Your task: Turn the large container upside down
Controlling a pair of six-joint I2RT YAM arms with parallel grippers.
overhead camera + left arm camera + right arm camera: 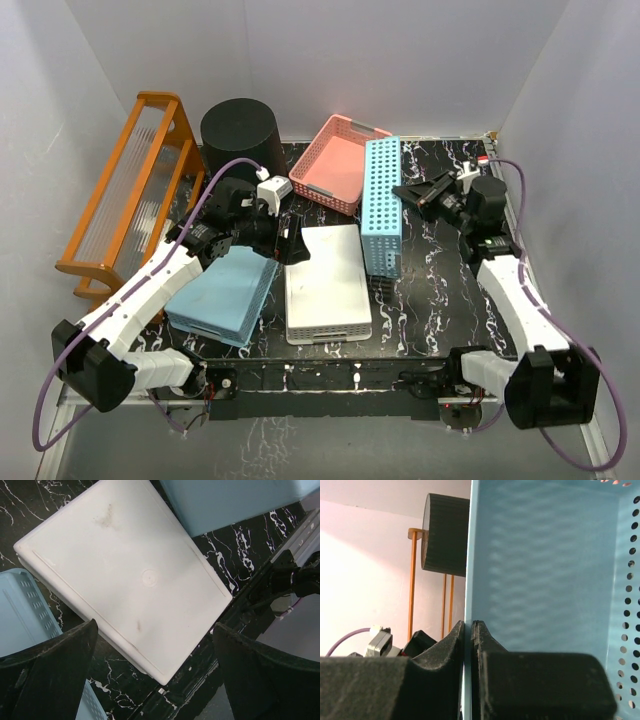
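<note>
A tall black ribbed bin stands at the back left of the table beside the orange rack. Its top face looks flat and dark; I cannot tell whether that is its opening or its base. It also shows in the right wrist view [445, 535], far beyond the fingers. My left gripper [285, 245] is open and empty, hovering over an upturned white basket [125, 575], well in front of the bin; in its wrist view the gripper [155, 675] has its jaws wide apart. My right gripper [405, 192] is shut on the wall of the large container, a blue perforated basket [382, 205].
The orange rack [130, 190] stands along the left edge. A pink basket [335, 162] lies at the back middle. A second light blue basket [225, 295] lies upturned at the front left. The blue perforated basket stands on its side, its wall [545, 565] between the right fingers.
</note>
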